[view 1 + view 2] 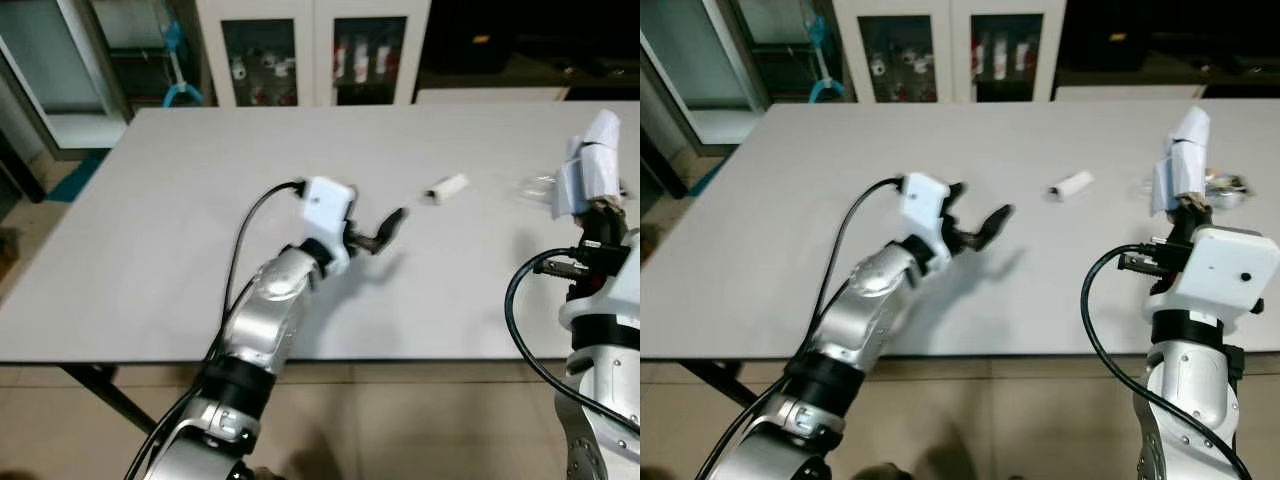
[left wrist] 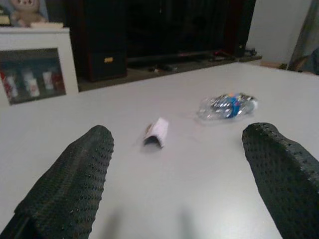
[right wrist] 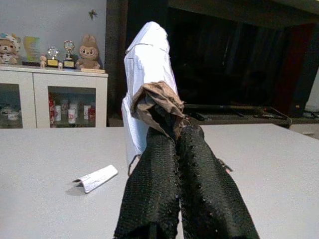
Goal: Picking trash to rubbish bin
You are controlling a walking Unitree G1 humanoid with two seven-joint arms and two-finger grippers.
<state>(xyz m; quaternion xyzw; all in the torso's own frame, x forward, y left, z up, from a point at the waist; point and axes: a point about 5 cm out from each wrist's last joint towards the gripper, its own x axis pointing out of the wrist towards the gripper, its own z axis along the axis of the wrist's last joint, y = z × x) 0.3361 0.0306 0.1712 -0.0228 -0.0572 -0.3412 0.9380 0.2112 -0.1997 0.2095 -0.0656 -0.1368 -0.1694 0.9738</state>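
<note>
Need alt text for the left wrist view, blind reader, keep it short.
Seen between the left gripper's two open black fingers, a small folded white paper scrap lies on the white table, with a crushed clear plastic bottle beyond it. Behind the table stand a white glass-door cabinet and dark furniture.

A pale grey tabletop spans the view over beige floor tiles, with a white glass-door cabinet at twelve o'clock.
</note>
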